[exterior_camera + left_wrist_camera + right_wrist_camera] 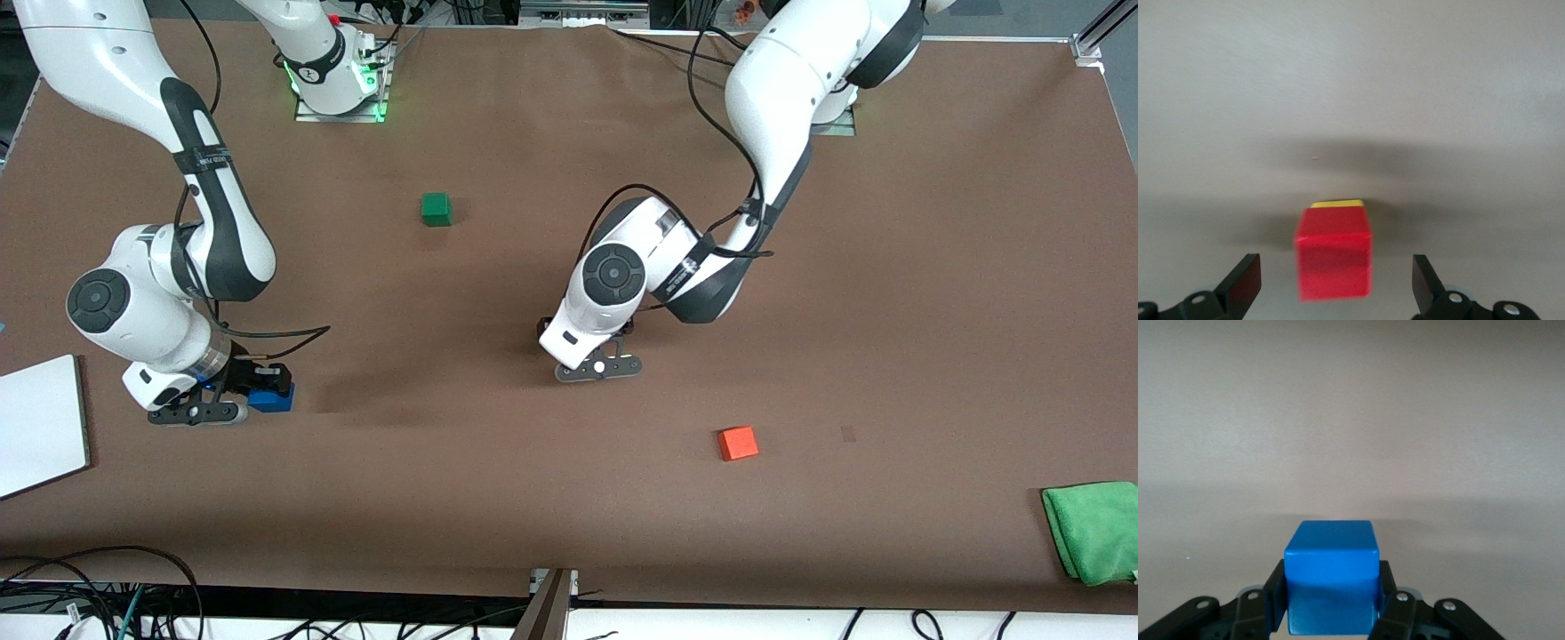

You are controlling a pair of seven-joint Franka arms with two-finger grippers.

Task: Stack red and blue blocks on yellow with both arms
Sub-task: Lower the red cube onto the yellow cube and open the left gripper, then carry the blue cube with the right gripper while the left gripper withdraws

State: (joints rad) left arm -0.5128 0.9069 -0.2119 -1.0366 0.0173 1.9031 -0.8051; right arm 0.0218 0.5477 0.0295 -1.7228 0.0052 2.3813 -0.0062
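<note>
Red block (1335,252) sits on the yellow cube (1337,203), midway between my left gripper's (1335,283) wide-spread fingers (1241,283), touching neither. My right gripper (1331,600) is clamped on the blue block (1331,583), well above the table (569,498).

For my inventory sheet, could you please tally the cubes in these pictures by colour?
Red cube, on the yellow one: 1
Yellow cube, under the red: 1
Blue cube, in the right gripper: 1
Green cube: 1
Orange cube: 1
Total: 5
</note>
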